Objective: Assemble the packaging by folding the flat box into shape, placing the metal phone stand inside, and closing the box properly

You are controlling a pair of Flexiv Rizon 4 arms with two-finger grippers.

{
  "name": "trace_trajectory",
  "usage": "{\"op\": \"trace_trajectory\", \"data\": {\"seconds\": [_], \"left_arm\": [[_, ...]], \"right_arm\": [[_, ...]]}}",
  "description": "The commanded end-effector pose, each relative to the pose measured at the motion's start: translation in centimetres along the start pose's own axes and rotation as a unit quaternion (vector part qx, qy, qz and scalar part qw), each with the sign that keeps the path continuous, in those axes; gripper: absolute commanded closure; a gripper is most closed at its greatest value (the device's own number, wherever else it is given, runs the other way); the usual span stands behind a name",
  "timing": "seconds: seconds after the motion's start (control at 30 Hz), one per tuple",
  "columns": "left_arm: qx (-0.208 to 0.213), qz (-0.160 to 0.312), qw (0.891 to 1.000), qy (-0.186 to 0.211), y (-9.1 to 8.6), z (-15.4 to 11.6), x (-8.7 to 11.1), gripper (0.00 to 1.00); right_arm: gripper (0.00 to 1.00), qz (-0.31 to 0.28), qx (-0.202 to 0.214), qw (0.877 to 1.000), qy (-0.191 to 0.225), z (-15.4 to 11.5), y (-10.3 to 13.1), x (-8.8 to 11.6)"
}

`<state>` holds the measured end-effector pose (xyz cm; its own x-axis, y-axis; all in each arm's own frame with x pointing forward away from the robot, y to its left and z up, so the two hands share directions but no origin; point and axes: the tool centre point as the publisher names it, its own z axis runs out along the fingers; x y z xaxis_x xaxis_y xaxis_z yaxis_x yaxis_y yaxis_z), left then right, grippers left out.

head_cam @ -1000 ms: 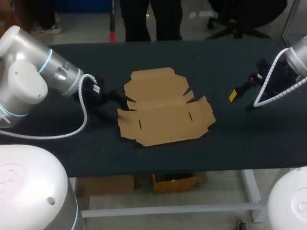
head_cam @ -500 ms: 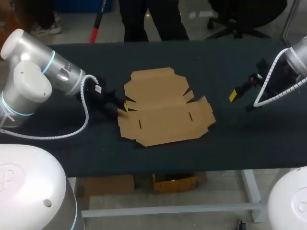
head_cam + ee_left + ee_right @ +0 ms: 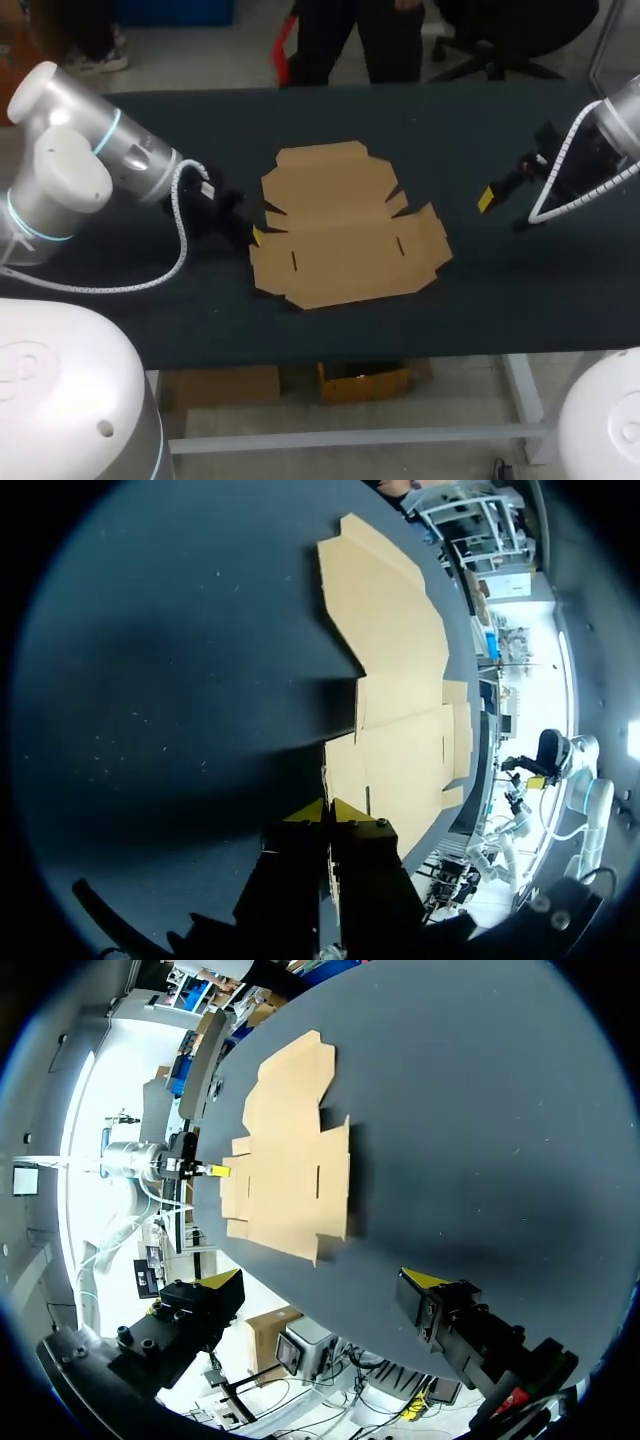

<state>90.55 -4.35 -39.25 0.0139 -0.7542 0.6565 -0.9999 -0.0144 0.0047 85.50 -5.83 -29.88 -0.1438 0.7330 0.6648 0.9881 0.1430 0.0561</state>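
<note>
At the left, the left gripper (image 3: 328,810) is clenched, its tips at the left edge of the flat box (image 3: 345,225), which lies unfolded mid-table (image 3: 500,290). Far right, the right gripper (image 3: 325,1280) hangs released, well apart from the box.

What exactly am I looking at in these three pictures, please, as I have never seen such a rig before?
This is a robot with two arms, a left arm and a right arm, working at a dark table. One picture comes from a fixed camera above and behind the robot. The two round pictures come from a camera on each arm's wrist, looking out along its fingers. On the table lies a flat, unfolded cardboard box. The left gripper has its yellow-tipped fingers closed together at the box's edge; I cannot tell whether they pinch the cardboard. The right gripper is open, holds nothing, and is well apart from the box.
</note>
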Motion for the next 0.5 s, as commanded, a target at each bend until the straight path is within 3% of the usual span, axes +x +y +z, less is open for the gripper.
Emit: {"op": "trace_trajectory", "data": {"seconds": [0.03,0.5], "left_arm": [[-0.006,-0.001,1.000,-0.004,-0.41,0.40,0.10,1.00],[-0.057,0.023,0.998,-0.005,-0.57,-0.31,0.99,1.00]], "right_arm": [[0.00,0.000,0.002,1.000,0.001,-0.12,-0.01,0.02],[0.00,0.000,0.002,1.000,0.001,-0.12,-0.01,0.02]]}}
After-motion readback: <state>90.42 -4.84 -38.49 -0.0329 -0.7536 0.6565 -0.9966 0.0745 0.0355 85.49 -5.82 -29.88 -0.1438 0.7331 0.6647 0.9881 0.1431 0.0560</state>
